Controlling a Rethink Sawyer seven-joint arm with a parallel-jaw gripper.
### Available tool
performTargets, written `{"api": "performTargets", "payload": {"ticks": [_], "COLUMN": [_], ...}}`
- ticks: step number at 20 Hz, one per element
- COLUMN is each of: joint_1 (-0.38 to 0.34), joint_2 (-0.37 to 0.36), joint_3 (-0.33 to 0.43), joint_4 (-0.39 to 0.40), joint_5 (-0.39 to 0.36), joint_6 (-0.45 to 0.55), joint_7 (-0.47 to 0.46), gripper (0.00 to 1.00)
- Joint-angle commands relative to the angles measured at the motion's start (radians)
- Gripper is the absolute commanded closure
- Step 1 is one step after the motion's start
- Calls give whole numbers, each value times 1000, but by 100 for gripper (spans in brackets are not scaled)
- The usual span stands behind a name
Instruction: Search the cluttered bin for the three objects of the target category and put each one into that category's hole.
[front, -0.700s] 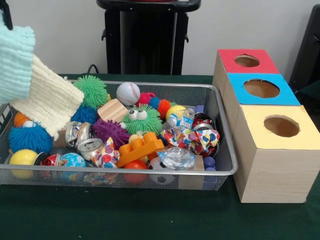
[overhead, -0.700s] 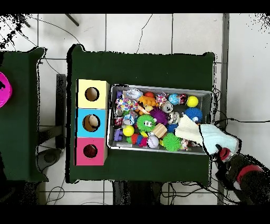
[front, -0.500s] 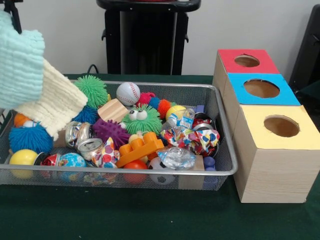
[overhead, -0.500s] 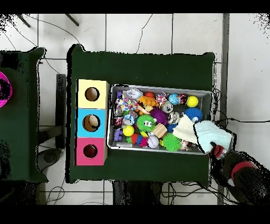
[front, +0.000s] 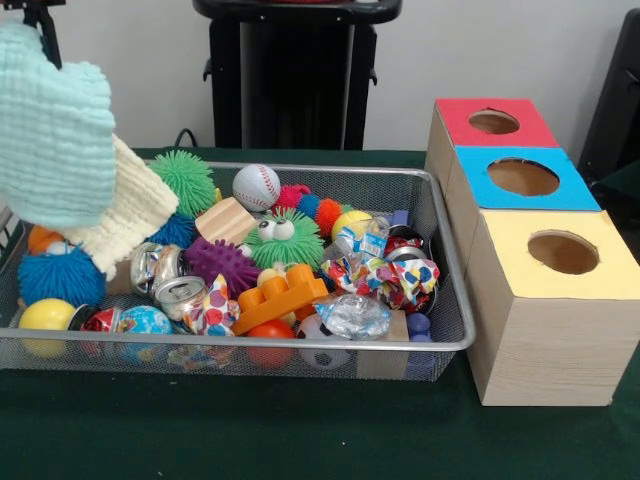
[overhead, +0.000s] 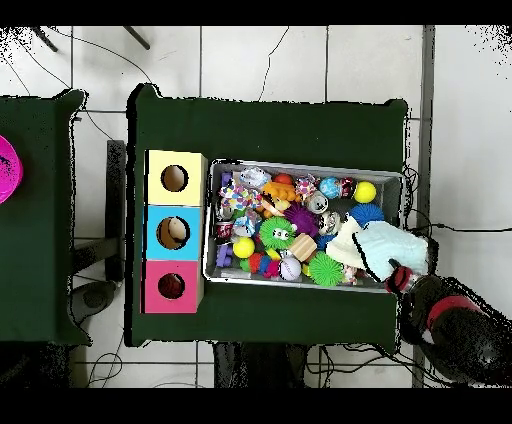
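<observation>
The wire mesh bin (front: 452, 345) is full of mixed toys; it also shows in the overhead view (overhead: 305, 163). My gripper (front: 40, 18) shows only as dark tips at the top left. It is shut on a light blue cloth (front: 50, 120), held up over the bin's left end. A cream cloth (front: 130, 215) hangs beneath it onto the toys. In the overhead view the gripper (overhead: 400, 279) is at the bin's right end with the blue cloth (overhead: 392, 245). No plush animal shows clearly. The red-topped box's hole (front: 493, 121) (overhead: 171, 286) is open.
The blue-topped box (front: 523, 177) and the yellow-topped box (front: 563, 252) stand in a row right of the bin. In the bin lie a baseball (front: 256, 186), green (front: 186, 181), blue (front: 60, 277) and purple spiky balls, cans, an orange brick (front: 283, 297) and a yellow ball (front: 46, 316).
The light blue cloth has swung further in over the bin's end. The cream cloth has shifted slightly further in with it.
</observation>
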Motion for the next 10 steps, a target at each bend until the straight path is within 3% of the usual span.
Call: {"api": "performTargets", "payload": {"ticks": [1, 5, 6, 10], "joint_1": [14, 3, -4, 47], "joint_2": [10, 27, 33, -9], "joint_3": [69, 93, 101, 53], "joint_4": [-78, -65, -57, -57], "joint_5": [-37, -44, -38, -69], "joint_6": [138, 84, 64, 79], "joint_7": [-235, -216, -204, -164], "gripper": [100, 100, 0, 0]}}
